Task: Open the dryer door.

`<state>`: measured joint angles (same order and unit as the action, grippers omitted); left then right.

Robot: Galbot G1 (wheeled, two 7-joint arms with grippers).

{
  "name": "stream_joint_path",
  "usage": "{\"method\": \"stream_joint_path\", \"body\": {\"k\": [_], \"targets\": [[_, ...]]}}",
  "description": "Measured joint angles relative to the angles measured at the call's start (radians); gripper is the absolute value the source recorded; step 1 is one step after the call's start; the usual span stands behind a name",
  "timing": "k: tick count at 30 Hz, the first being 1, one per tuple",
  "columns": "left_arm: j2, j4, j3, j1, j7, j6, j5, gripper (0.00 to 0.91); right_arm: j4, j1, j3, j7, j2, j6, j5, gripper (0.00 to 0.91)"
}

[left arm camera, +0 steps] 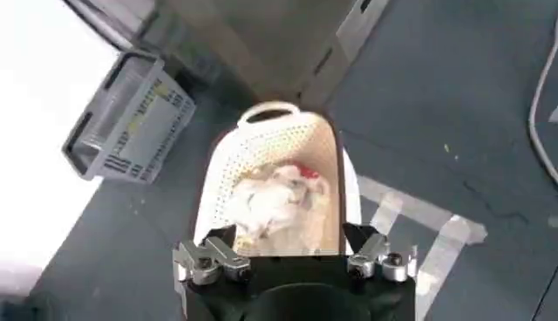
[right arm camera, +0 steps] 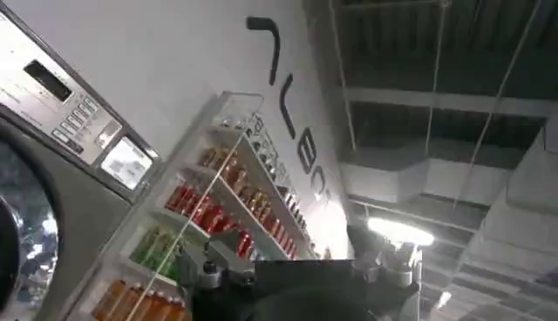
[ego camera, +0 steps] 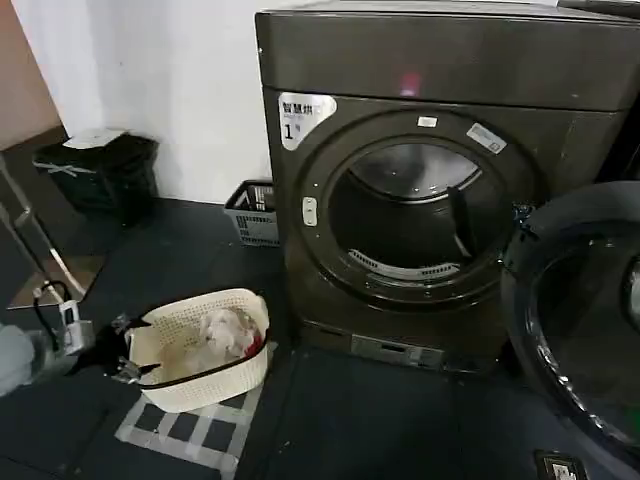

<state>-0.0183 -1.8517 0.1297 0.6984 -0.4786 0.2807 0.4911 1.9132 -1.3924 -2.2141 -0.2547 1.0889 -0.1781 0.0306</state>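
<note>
My left gripper (ego camera: 128, 350) is hovering released beside the white laundry basket (ego camera: 205, 350) on the floor, while the dryer door (ego camera: 580, 320) is standing swung open to my right.

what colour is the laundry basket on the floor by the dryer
Cream-white, perforated laundry basket with a dark rim; clearest in the head view.

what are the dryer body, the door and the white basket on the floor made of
Dryer: seemingly painted sheet metal, dark grey-brown with a dull sheen. Dryer door, swung open: dark grey-black rim around dark tinted glass or clear plastic. Laundry basket: cream moulded plastic, judging by its perforated walls.
</note>
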Motion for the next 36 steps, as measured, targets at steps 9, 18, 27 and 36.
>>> {"method": "stream_joint_path", "body": {"k": [9,18,27,36], "targets": [[0.002,0.009,0.002,0.001,-0.005,0.003,-0.013,0.907,0.003,-0.002,-0.001,-0.001,0.000,0.000,0.010,0.907],[0.002,0.018,0.001,0.001,-0.017,0.004,-0.039,0.907,0.011,-0.004,-0.002,-0.001,0.002,-0.004,0.013,0.907],[-0.003,0.021,-0.005,0.002,-0.025,0.006,-0.057,0.907,0.003,-0.005,-0.006,-0.004,0.000,-0.004,0.013,0.907],[0.007,0.014,-0.005,0.003,-0.041,0.000,-0.071,0.907,0.001,-0.004,-0.006,-0.004,0.001,0.001,0.011,0.907]]}}
